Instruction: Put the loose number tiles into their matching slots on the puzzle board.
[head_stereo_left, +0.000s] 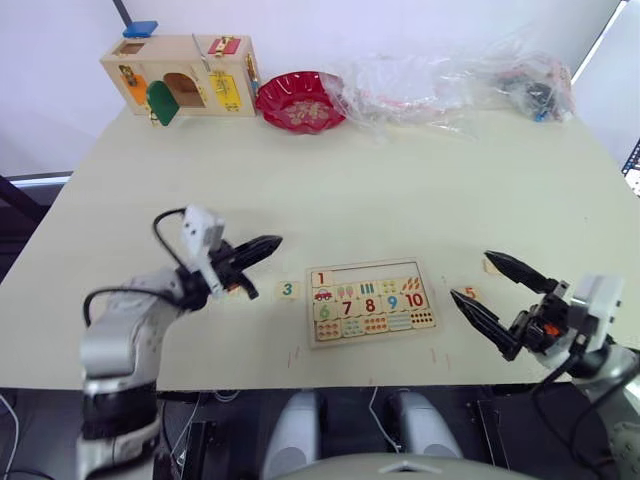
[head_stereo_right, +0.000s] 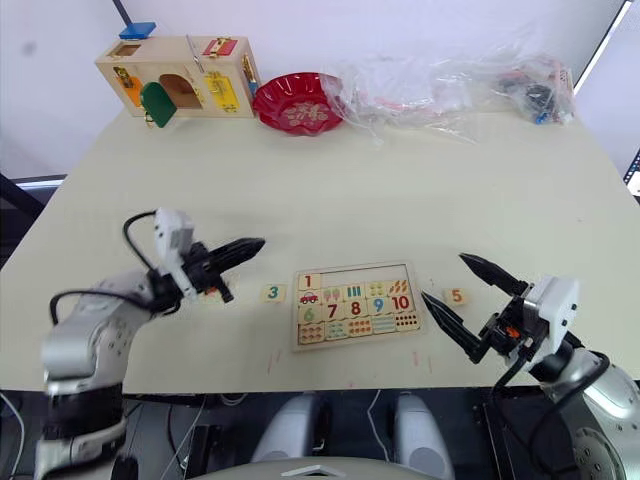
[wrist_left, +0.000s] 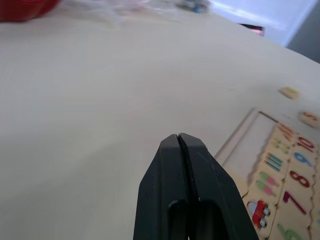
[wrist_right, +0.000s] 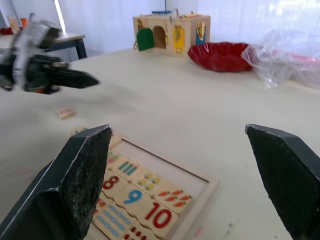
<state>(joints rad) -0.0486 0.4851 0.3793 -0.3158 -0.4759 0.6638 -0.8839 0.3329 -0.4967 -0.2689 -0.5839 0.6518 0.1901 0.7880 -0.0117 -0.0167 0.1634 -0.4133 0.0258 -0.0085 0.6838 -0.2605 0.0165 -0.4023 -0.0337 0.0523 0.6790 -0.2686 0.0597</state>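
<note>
The puzzle board (head_stereo_left: 372, 302) lay near the table's front edge (tile 1 in its top row). Left of it, the left gripper (head_stereo_left: 268, 244) hovered pinched together, empty. Right of it, the right gripper (head_stereo_left: 488, 281) gaped wide over the 5 tile (head_stereo_left: 470, 293), touching nothing.

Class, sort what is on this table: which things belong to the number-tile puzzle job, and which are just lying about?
Belongs to the job:
puzzle board
empty top-row slots
3 tile
5 tile
tile by left gripper
another loose tile

Just lying about:
wooden latch box
red bowl
plastic bags
</note>
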